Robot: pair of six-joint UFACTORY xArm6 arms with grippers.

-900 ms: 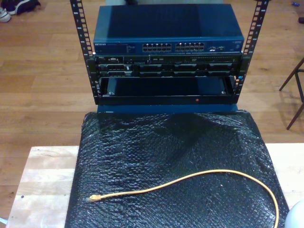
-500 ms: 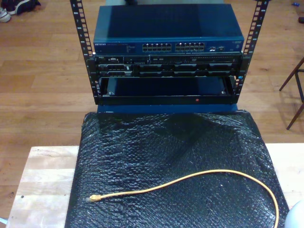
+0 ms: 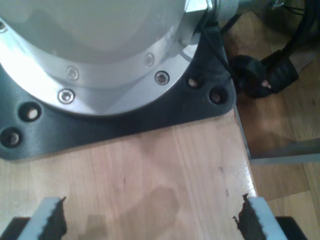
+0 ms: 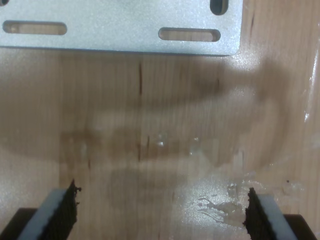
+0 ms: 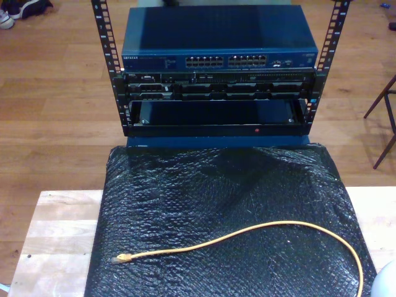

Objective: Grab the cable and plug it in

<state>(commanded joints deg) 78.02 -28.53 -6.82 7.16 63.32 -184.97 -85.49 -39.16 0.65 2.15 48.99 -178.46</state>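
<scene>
My first end effector (image 3: 150, 220) is spread, its two pads wide apart over bare wooden bench (image 3: 165, 175), with a silver arm base on a black plate (image 3: 125, 120) just ahead of it. My second end effector (image 4: 160, 210) is likewise spread and holds nothing, hanging over bench wood with a slotted metal plate (image 4: 120, 22) beyond.

Across the last second nothing has changed in the exterior view: the cable (image 5: 247, 232) lies exactly where it did, and no arm has come in over it. I judge the task barely begun, with the reach for the cable not yet made.

The cable rests on black bubble wrap (image 5: 216, 198) in the lower half of that frame, its plug (image 5: 121, 258) at lower left, the cord arcing to the lower right edge. The switch (image 5: 219, 46) with its port rows (image 5: 226, 61) sits in the rack (image 5: 216, 93) at the top centre, well apart from the plug.

Nothing lies between plug and ports. The crinkled wrap may make a clean pinch of the thin cord harder, and a chair leg (image 5: 383, 124) stands at the right edge, away from the path.
</scene>
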